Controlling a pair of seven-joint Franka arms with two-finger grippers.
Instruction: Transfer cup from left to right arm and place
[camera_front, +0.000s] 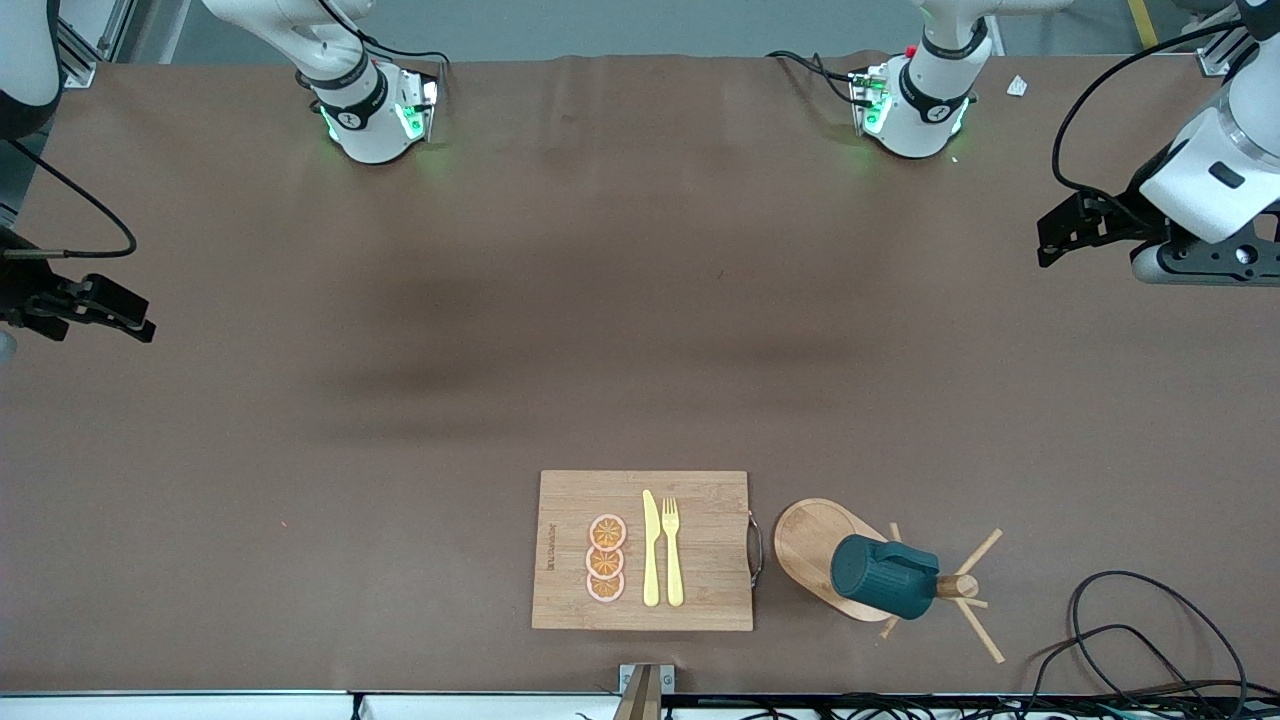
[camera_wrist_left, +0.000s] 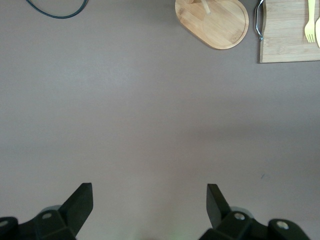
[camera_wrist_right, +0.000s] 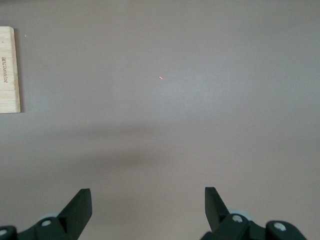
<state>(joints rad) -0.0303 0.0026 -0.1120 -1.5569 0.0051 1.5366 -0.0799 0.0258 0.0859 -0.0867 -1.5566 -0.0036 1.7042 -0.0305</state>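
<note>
Only writing: unreadable mark on cutting board (camera_front: 642, 550) edge.

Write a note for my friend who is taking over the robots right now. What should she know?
Left end effector: open, holding nothing, up over bare table at the left arm's end.
Right end effector: open, holding nothing, up over bare table at the right arm's end.
Cup: hanging tilted on the wooden peg stand, beside the cutting board, toward the left arm's end.
Done: nothing yet; the cup is untouched.
Left: left arm takes the cup off the stand, hands it to the right arm, right arm places it.
</note>
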